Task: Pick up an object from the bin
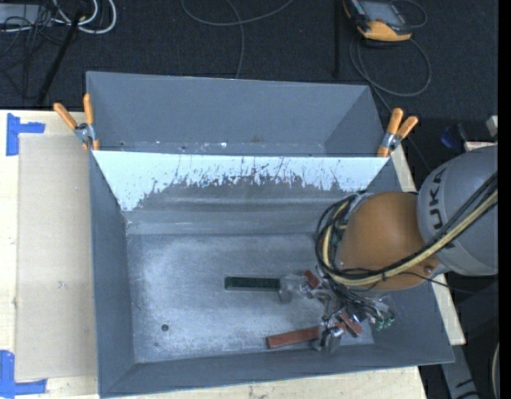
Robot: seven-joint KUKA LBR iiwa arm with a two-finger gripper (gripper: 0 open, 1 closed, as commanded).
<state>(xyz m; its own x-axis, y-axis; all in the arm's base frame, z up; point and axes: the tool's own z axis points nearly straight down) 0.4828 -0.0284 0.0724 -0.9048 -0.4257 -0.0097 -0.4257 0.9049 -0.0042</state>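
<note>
**Operator:** Entry, bin check. Where is the arm?

**Note-keeper:** You have the gripper low in the bin, at the floor's near right corner. The orange cover sits above it, with cables looped at its left side.

**Operator:** What lies under it?

**Note-keeper:** You have two long things there. A dark flat stick lies level on the floor, mid-bin, and its right end reaches the gripper's upper left side. A reddish-brown strip lies nearer the front wall, a little tilted, and its right end meets the gripper's lower side. The gripper stands between those two ends. Small red and green bits show just to its right, under the cover; I can't make out what they are.

**Operator:** Tool state: spread, pressed together, pinching?

**Note-keeper:** I cannot tell you. The metal parts and cables crowd together there, and I can't see either stick pinched.

**Operator:** Rest of the floor?

**Note-keeper:** You have one small dark speck well to the left, apart from everything else
</note>
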